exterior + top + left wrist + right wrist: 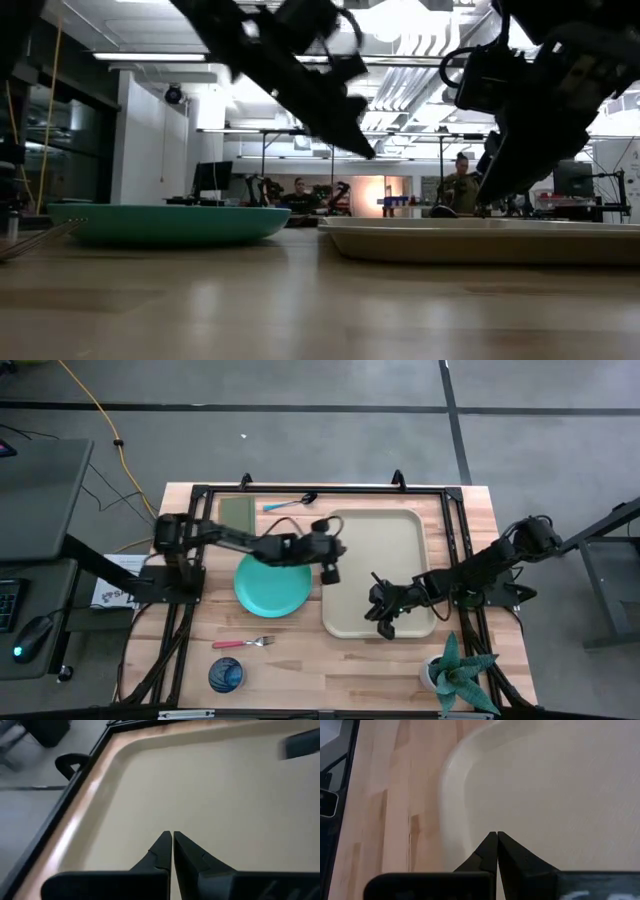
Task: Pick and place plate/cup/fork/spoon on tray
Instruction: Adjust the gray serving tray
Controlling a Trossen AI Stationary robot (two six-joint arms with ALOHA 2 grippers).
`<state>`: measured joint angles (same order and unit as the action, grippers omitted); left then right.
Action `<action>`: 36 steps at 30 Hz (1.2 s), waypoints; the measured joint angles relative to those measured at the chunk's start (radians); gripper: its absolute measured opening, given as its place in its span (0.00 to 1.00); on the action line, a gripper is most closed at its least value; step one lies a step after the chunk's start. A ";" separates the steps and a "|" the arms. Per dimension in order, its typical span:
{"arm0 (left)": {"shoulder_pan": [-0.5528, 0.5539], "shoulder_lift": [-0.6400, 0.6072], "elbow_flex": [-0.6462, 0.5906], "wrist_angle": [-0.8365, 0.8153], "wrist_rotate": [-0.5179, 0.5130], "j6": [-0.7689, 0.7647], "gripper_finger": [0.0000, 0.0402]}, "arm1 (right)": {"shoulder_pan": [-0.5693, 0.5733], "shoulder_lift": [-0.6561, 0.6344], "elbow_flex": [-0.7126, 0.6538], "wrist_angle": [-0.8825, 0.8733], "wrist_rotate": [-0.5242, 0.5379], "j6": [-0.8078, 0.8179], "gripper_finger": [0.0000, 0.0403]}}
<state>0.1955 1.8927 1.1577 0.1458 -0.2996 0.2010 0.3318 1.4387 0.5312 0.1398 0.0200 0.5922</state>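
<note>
The beige tray (pixel 380 565) lies right of the table's middle. The teal plate (pixel 272 585) lies flat on the table just left of it. The red-handled fork (pixel 240 643) and the blue cup (pixel 226 675) are near the front left. The blue-handled spoon (pixel 290 504) lies at the far edge. My left gripper (pixel 328 570) is shut and empty above the tray's left rim, between plate and tray; its wrist view shows it (pixel 172 836) over the tray floor. My right gripper (pixel 385 628) is shut and empty above the tray's near part, and also shows in its wrist view (pixel 497 836).
An olive-green square (pixel 237 512) lies at the far left next to the spoon. A potted plant (pixel 460 675) stands at the front right corner. A black frame (pixel 320 490) runs along the table's edges. People sit in the room behind (pixel 460 185).
</note>
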 joint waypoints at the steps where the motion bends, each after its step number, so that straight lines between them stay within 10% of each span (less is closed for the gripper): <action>1: 0.011 0.032 0.026 -0.002 0.000 0.027 0.00 | 0.007 0.000 0.000 0.000 0.000 -0.001 0.00; 12: 0.071 0.257 0.190 -0.022 0.053 0.083 0.00 | 0.120 0.002 -0.005 -0.032 0.216 0.142 0.00; 25: 0.072 0.286 0.193 -0.037 0.045 0.106 0.00 | 0.154 0.205 -0.001 0.050 0.287 0.303 0.00; 36: 0.076 0.282 0.198 -0.249 -0.042 0.106 0.00 | 0.153 0.107 -0.002 -0.180 0.265 0.349 0.00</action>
<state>0.2719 2.1744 1.3556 -0.1033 -0.3416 0.3073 0.4847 1.5454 0.5289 -0.0398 0.2847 0.9414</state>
